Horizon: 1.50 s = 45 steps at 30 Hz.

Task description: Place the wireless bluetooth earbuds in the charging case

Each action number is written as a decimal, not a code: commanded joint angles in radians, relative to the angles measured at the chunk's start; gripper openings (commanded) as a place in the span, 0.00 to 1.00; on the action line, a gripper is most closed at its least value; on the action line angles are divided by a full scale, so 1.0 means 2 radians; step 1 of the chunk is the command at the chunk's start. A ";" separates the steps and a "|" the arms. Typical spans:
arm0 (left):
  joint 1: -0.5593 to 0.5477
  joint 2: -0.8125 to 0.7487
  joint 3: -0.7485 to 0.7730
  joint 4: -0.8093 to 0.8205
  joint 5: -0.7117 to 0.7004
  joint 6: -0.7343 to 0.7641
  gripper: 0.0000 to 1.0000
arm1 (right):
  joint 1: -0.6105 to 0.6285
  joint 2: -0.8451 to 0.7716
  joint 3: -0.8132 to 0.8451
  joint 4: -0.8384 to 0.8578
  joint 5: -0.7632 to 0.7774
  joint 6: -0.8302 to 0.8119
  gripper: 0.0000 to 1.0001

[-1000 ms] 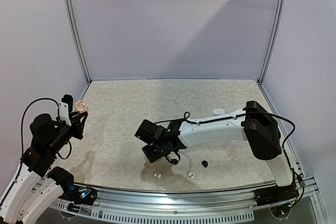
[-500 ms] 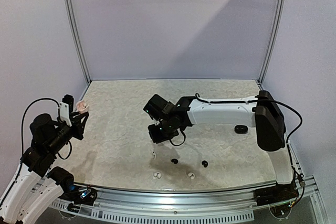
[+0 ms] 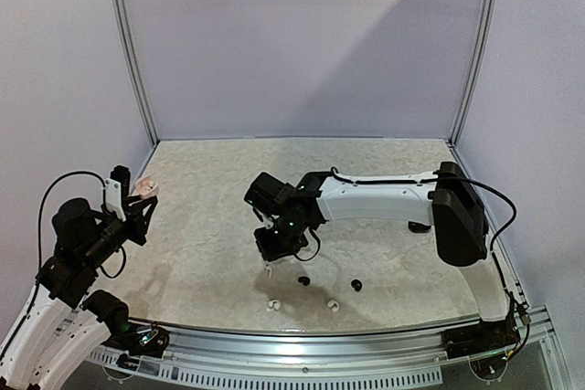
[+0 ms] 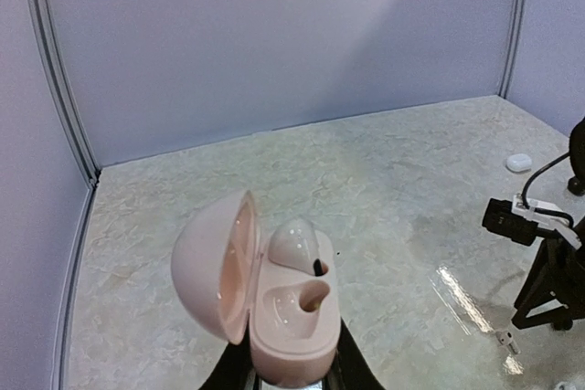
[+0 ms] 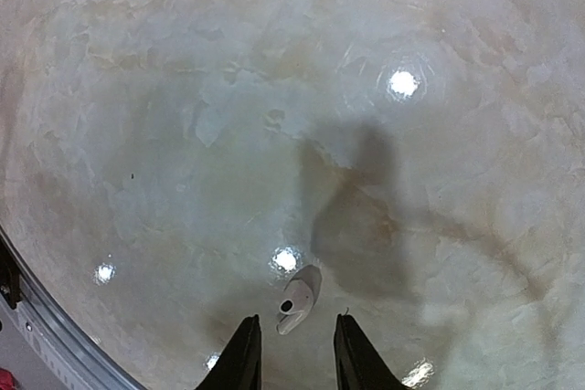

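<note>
My left gripper [image 4: 291, 374] is shut on an open pink charging case [image 4: 274, 303], held up above the table's left side [image 3: 142, 187]. One pale earbud [image 4: 294, 244] sits in its far slot and the near slot [image 4: 309, 299] is empty. My right gripper [image 5: 295, 321] is open and points down at the table. A white earbud [image 5: 300, 299] lies on the table between and just ahead of its fingertips, untouched; it also shows in the top view [image 3: 268, 269] below that gripper [image 3: 272, 253]. Two more white earbuds [image 3: 271, 304] [image 3: 334, 304] and two black earbuds [image 3: 303, 280] [image 3: 356, 285] lie near the front.
A black case [image 3: 418, 226] lies by the right arm's forearm. A white case [image 4: 518, 163] lies at the far right in the left wrist view. The metal front rail [image 3: 302, 340] runs just in front of the front earbuds. Walls enclose the left, back and right sides.
The right arm swung back from the front, rose, then came down and slightly left over the white earbud. The left arm and the pink case stayed put.
</note>
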 commanded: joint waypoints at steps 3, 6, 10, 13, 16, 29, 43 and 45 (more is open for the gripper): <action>0.005 -0.006 -0.008 0.008 0.015 0.005 0.00 | 0.002 0.025 0.002 0.010 -0.017 -0.007 0.33; 0.005 -0.005 -0.008 0.008 0.016 0.005 0.00 | 0.002 0.039 0.006 0.006 -0.015 -0.007 0.33; 0.005 -0.006 -0.008 0.010 0.020 0.003 0.00 | 0.003 0.044 0.005 0.012 -0.011 -0.006 0.30; 0.005 -0.007 -0.008 0.010 0.025 0.002 0.00 | 0.003 0.046 0.005 0.015 -0.011 -0.006 0.30; 0.006 -0.008 -0.008 0.010 0.023 0.002 0.00 | 0.007 0.048 0.006 0.016 -0.011 -0.007 0.31; 0.006 -0.008 -0.009 0.011 0.027 0.001 0.00 | 0.021 0.060 0.022 -0.006 0.007 -0.004 0.20; 0.005 -0.011 0.013 0.007 0.109 0.017 0.00 | 0.022 -0.012 0.099 -0.016 0.105 -0.091 0.04; 0.005 -0.009 0.028 0.010 0.142 0.033 0.00 | 0.027 -0.053 0.103 0.012 0.148 -0.130 0.01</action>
